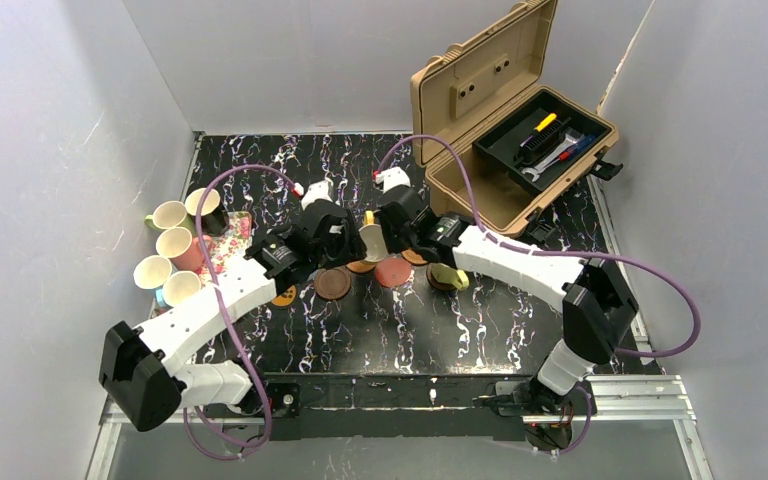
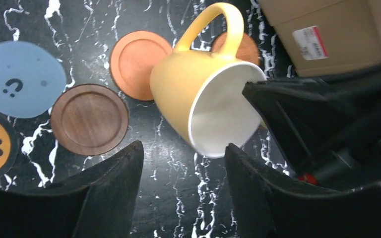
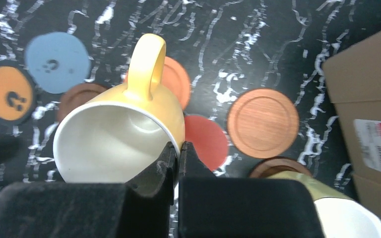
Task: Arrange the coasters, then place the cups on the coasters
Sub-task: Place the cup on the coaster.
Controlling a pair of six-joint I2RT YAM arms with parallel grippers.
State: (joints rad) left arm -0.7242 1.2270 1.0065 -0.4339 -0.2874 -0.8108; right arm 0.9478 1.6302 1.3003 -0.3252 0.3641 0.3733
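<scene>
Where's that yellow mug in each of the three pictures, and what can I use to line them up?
Top external: yellow mug mid-table, left of the tan case.
Left wrist: mug in the centre, tilted, handle up.
Right wrist: mug left of centre, mouth toward the camera.
Shared landmark: the tan case, at the right in every view.

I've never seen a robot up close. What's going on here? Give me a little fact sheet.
yellow cup: in the air, tilted, above the coasters
right gripper: shut on the rim of that cup
left gripper: open, next to the cup, not gripping it
coasters: lying flat and close together on the table
lime cup: already standing on one coaster
other cups: five waiting at the left edge
toolbox: open, far right corner
</scene>
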